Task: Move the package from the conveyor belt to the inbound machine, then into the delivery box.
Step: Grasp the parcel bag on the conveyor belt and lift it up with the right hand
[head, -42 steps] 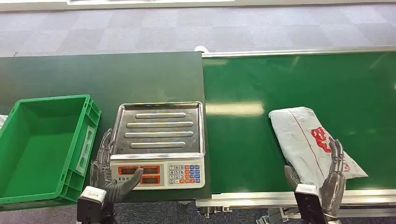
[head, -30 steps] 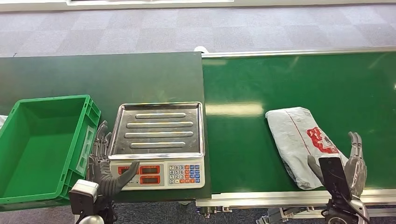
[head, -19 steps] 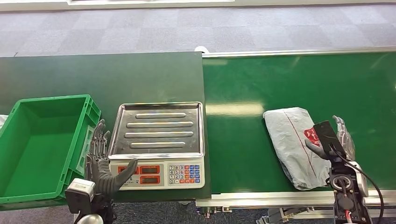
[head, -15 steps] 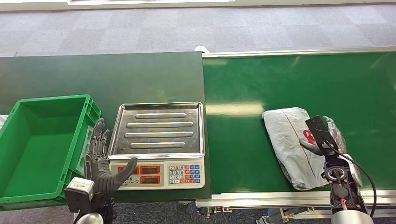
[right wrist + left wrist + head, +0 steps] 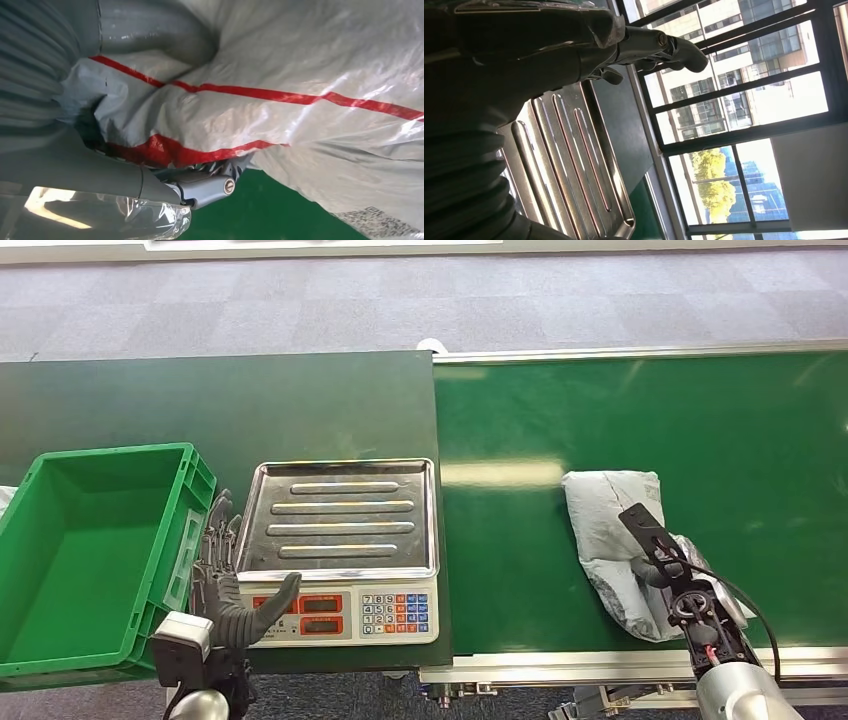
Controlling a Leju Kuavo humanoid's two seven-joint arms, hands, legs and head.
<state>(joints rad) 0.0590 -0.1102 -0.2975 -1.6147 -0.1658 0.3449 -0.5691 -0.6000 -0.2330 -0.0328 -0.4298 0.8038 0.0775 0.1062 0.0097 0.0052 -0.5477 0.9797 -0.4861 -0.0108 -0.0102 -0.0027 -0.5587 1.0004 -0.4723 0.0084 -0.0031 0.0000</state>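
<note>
Package (image 5: pixel 612 530), a grey plastic mailer with red stripes, is lying on the green conveyor belt (image 5: pixel 620 410) near its front edge. The right hand (image 5: pixel 672 565) is gripping it, thumb and fingers (image 5: pixel 210 186) closing on the wrinkled film. The left hand (image 5: pixel 228 585) is waiting with fingers apart, holding nothing, between the weighing scale (image 5: pixel 340 550) and the green crate (image 5: pixel 90 550).

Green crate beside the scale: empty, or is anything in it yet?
Empty: the green crate shows only its bare floor; the package lies on the conveyor belt.
</note>
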